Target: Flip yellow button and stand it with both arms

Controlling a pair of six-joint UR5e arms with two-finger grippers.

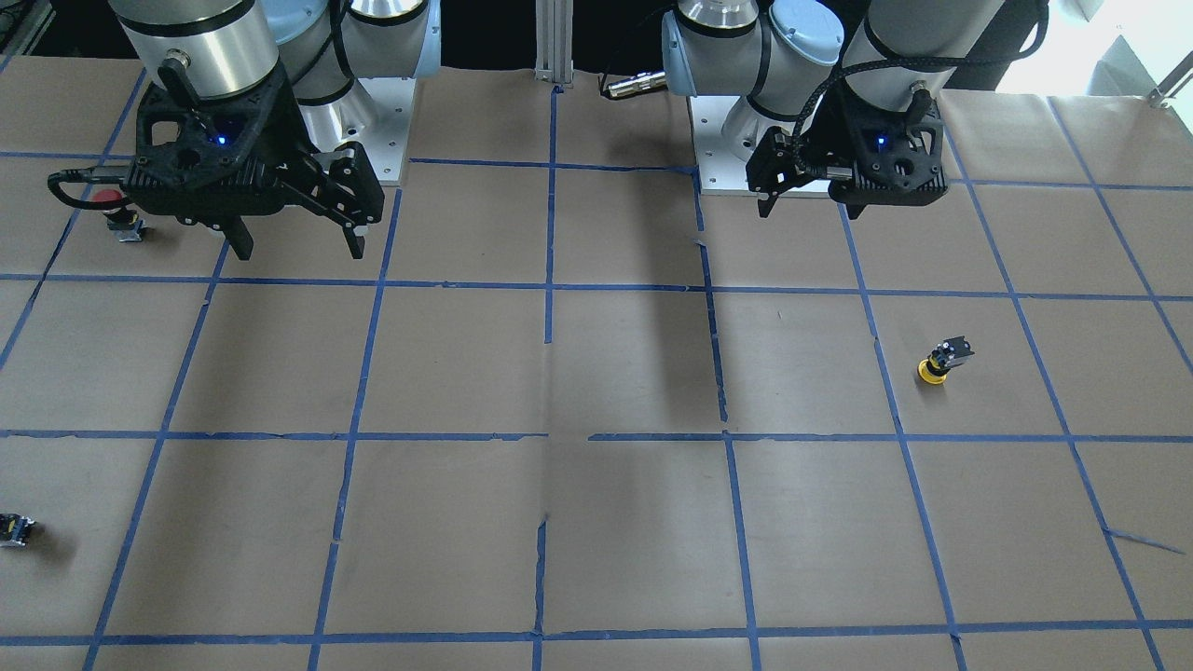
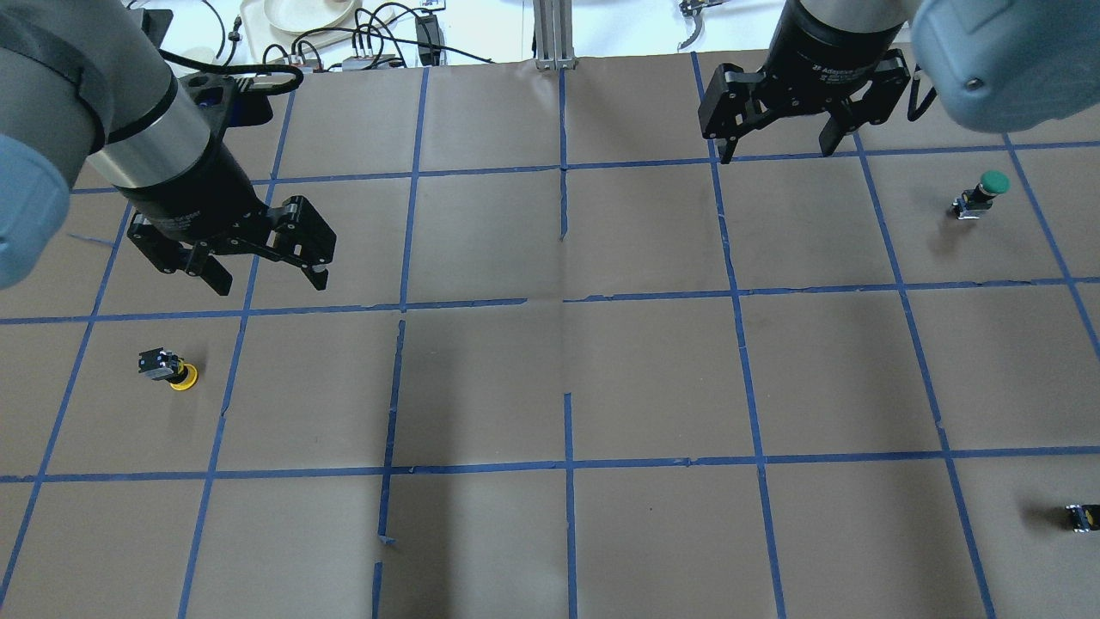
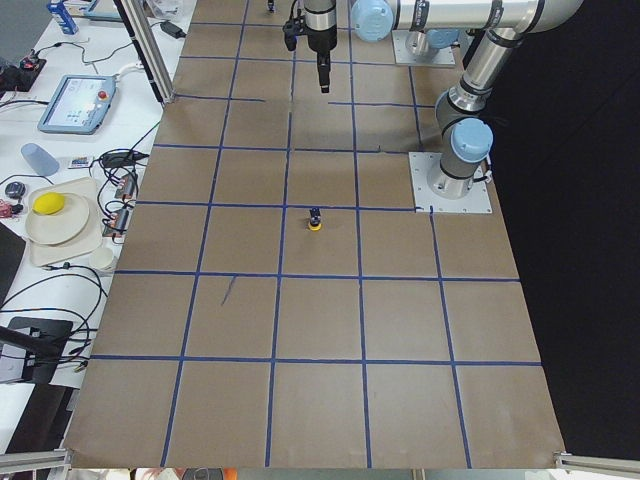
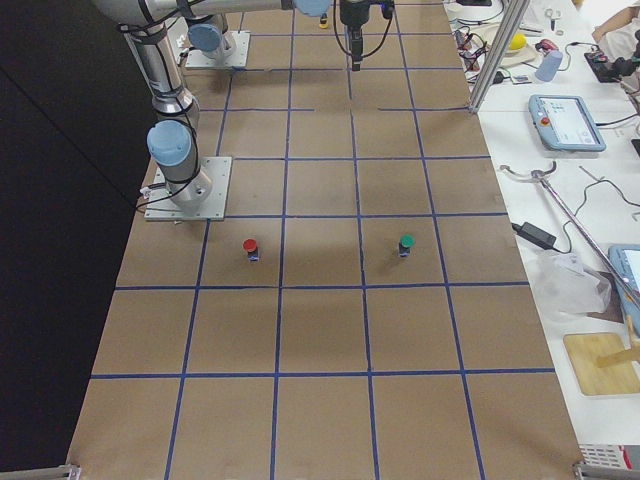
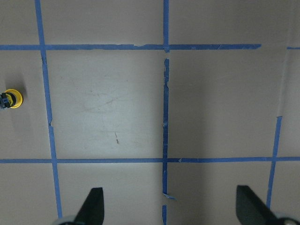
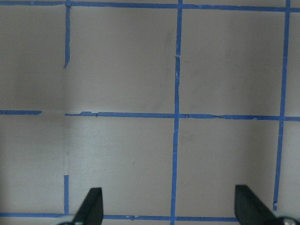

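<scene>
The yellow button (image 2: 168, 370) stands upside down on the brown paper, with its yellow cap down against the paper and its black base raised. It also shows in the front view (image 1: 942, 362), the left side view (image 3: 314, 219) and at the left edge of the left wrist view (image 5: 11, 99). My left gripper (image 2: 268, 282) hangs open and empty above the table, beyond the button and toward the middle; it also shows in the front view (image 1: 809, 205). My right gripper (image 2: 778, 152) is open and empty, far off on the other side (image 1: 300, 250).
A green-capped button (image 2: 981, 193) stands at the right. A red-capped button (image 1: 114, 211) stands near the right arm's base. Its black base shows at the right edge. Blue tape lines grid the paper.
</scene>
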